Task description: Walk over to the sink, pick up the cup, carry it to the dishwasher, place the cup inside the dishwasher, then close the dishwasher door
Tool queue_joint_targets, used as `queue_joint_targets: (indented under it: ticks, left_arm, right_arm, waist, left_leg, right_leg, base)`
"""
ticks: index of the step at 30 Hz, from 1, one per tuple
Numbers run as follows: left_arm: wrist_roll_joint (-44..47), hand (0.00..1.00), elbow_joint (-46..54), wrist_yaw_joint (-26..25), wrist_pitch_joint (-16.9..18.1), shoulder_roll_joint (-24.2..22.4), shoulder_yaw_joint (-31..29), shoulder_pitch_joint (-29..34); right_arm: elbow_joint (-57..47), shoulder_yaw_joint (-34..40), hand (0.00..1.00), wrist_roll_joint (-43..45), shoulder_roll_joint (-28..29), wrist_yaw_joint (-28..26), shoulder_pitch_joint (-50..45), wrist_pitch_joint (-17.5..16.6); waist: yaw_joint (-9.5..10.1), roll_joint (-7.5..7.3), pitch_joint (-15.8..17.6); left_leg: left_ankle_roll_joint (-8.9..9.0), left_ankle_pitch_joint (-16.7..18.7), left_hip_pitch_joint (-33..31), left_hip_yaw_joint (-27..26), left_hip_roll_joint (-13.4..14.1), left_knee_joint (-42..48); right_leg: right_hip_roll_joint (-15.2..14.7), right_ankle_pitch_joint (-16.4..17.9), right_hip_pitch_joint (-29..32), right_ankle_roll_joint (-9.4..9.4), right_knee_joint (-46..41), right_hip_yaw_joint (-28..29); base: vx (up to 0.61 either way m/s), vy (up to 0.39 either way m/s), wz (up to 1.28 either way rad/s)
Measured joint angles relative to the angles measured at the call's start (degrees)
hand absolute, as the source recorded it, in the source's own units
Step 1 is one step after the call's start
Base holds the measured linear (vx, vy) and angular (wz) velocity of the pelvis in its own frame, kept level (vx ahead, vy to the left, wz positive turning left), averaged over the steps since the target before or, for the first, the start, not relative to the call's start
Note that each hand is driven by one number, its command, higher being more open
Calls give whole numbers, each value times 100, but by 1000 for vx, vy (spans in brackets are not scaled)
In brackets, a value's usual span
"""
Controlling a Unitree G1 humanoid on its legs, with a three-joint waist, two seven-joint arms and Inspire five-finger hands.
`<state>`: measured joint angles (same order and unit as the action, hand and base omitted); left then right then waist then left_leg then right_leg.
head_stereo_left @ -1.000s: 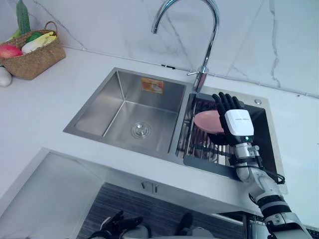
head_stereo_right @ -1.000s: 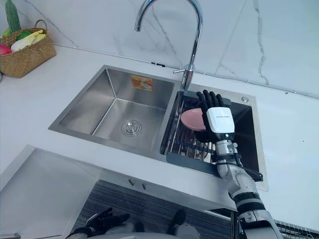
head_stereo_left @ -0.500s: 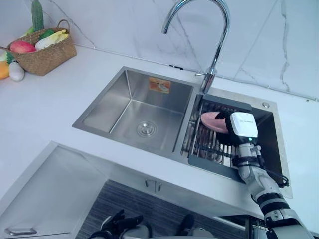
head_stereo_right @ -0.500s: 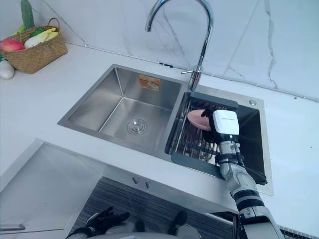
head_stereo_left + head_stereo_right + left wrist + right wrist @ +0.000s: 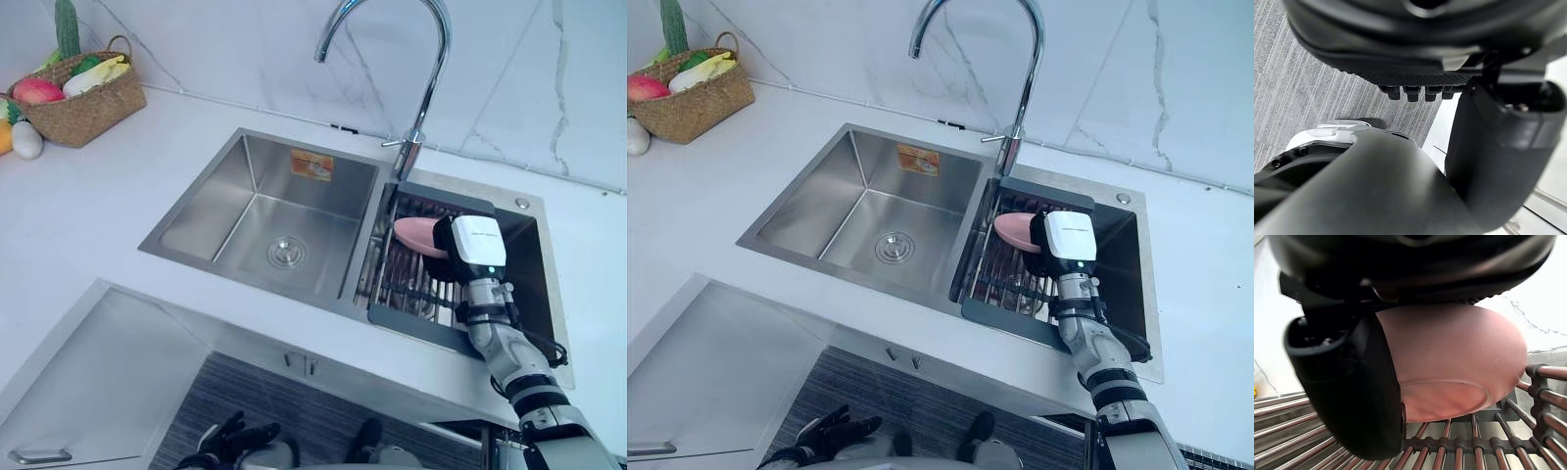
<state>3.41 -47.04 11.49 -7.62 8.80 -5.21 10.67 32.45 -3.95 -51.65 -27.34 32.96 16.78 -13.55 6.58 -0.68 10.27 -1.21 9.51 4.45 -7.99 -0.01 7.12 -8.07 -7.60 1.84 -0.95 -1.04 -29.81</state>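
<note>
Gripping the pink cup (image 5: 1459,352), your right hand (image 5: 475,247) has its thumb (image 5: 1352,396) and fingers curled round it, mouth turned sideways. The cup sits low over the wire rack (image 5: 411,289) in the right basin of the sink (image 5: 265,211) (whether it touches the bars, you cannot tell). Just behind stands the curved tap (image 5: 423,93). Far along the white bench (image 5: 78,215) is a basket (image 5: 83,98) of fruit and vegetables. Your left hand (image 5: 230,439) hangs low over the grey floor (image 5: 1303,98), fingers loosely spread.
</note>
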Motion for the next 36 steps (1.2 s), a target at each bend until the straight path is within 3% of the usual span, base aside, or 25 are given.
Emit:
queue_joint_targets:
  ticks: [10,17,22,28,32,34,36]
  left_arm:
    - [-1,100,64,-27,-16,-75,-123,47]
    - [-2,100,18,-137,-130,-78,-119,44]
    - [0,100,-76,-161,-137,-86,-114,2]
    - [-17,100,-239,-159,-151,-76,-110,-37]
    - [-119,100,-260,-158,-264,1,-110,-49]
    - [-114,100,-268,-170,-346,11,-114,-42]
    - [-89,100,-269,-195,-462,51,-117,-61]
  right_arm:
    - [-1689,897,0,1485,191,221,-401,-483]
    - [-2476,1343,0,2821,544,-6,-799,-766]
    - [-3315,1918,0,3011,837,-1,-1137,-933]
    - [-4236,2979,0,2944,834,248,-1647,-848]
    - [-4170,3764,0,2951,958,499,-2261,-413]
    - [-4094,4070,0,2961,1164,523,-2511,-357]
    - [-3780,4192,0,2959,1233,585,-2645,-379]
  waist:
    - [-129,36,18]
    - [-288,51,9]
    - [-321,68,-7]
    - [-470,17,-28]
    - [-769,-133,12]
    - [-920,-131,1]
    - [-962,-140,-8]
  left_leg:
    - [56,61,45,-273,81,103]
    - [61,64,145,-507,120,106]
    - [23,114,152,-636,131,94]
    - [-36,150,152,-986,63,94]
    - [-181,260,99,-1542,-51,118]
    - [-237,294,114,-1962,-6,90]
    - [-259,445,154,-2584,125,113]
  right_leg:
    - [90,2,22,4,8,229]
    - [160,7,26,12,22,451]
    - [201,4,111,18,2,598]
    - [160,12,422,9,-290,967]
    - [121,19,873,-23,-599,1380]
    - [-63,398,975,177,-793,835]
    - [-496,863,1164,308,-1573,-119]
  base:
    - [18,-1,-12]
    - [9,0,-16]
    - [-5,8,-15]
    - [-22,31,-32]
    - [-82,66,-59]
    - [-81,61,-79]
    - [-96,38,-124]
